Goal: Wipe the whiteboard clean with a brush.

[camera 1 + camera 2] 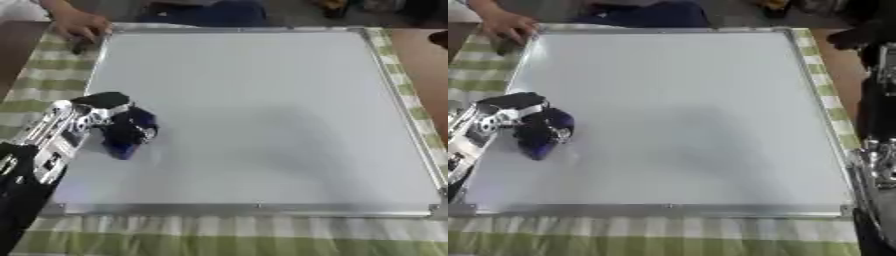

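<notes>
Nearest the camera, a green and white checked tablecloth point(219, 237) ran along the front edge of the scene, and on it lay a large whiteboard point(262, 115) with a silver metal frame. The board filled most of the view, and its pale surface looked bare of any writing.

At the lower left, the robot's left arm, black with silver joints, reached in over the near left part of the board. The left hand point(101, 117) had its fingers curled around a dark blue brush point(129, 134), which rested against the board's surface close to the left frame. The brush appeared as a rounded, dark blue lump, its lower tip pointing toward the front edge of the board.

At the right edge of the right eye view, part of the robot's right arm stood beside the board, off its right frame. The right hand point(879, 162) showed there only as a silver and black shape, and whether its fingers were open or curled could not be told.

Farther back, at the far left corner, a person's hand point(80, 25) rested on the corner of the whiteboard's frame. Bare brown table point(424, 60) showed beyond the cloth on the far right.
</notes>
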You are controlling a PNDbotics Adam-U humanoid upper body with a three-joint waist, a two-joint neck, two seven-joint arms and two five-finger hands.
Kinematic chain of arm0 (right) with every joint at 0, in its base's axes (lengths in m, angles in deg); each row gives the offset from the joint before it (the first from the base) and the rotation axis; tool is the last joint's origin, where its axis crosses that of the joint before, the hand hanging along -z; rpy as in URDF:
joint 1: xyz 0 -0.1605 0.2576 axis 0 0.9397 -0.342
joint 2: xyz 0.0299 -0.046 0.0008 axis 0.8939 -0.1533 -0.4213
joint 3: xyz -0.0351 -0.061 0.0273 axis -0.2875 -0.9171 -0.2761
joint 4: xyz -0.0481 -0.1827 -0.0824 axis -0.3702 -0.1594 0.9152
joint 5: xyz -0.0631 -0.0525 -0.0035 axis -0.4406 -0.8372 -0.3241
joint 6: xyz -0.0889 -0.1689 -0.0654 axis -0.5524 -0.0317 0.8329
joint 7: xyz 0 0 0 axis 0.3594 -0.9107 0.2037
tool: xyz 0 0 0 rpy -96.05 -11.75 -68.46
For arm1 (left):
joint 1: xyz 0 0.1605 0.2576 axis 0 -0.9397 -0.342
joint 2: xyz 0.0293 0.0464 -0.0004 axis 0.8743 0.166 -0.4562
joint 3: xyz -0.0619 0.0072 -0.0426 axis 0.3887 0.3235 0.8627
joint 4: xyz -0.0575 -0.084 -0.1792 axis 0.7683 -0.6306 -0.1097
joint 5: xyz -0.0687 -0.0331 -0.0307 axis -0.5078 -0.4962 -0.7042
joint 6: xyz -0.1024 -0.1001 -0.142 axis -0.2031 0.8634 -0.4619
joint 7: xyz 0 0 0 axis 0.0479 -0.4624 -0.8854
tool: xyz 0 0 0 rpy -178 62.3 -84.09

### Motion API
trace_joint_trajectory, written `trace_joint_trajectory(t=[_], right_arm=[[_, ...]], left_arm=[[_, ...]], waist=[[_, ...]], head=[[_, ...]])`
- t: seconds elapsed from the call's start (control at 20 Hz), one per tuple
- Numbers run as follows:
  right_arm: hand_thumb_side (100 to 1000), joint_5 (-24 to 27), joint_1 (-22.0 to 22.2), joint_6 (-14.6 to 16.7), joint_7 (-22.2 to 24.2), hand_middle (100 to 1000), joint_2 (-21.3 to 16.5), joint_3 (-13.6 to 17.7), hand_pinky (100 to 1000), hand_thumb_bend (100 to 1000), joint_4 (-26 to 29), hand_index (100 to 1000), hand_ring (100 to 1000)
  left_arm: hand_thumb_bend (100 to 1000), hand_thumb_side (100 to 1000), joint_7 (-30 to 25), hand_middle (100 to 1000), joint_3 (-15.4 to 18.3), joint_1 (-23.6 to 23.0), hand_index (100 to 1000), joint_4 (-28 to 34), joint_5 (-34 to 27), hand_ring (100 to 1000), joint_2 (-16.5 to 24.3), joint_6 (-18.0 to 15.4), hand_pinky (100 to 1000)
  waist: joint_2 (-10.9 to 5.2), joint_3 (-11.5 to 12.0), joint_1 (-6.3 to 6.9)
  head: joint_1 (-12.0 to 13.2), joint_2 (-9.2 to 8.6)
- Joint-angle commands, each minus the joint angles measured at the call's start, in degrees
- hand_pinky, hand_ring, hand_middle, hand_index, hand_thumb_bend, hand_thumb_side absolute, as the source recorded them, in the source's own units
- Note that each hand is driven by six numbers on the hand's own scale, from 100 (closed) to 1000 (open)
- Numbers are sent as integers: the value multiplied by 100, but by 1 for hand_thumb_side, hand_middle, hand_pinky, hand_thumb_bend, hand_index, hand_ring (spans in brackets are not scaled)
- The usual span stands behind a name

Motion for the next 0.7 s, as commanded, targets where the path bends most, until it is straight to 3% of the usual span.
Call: trace_joint_trajectory(t=[0.05, 0.7], right_arm=[[913, 55, -52, -4, -3, 477, -74, -5, 711, 100, 114, 493, 620], [915, 88, -48, -15, -8, 477, -75, 1, 712, 100, 114, 490, 621]], left_arm=[[142, 688, -65, 247, -93, 10, 156, -40, -65, 491, -49, -32, 420], [130, 649, -20, 216, -176, 29, 147, 103, -159, 464, -84, -86, 390]], waist=[[-77, -12, -14], [-97, -20, -13]], head=[[16, -63], [25, -74]])
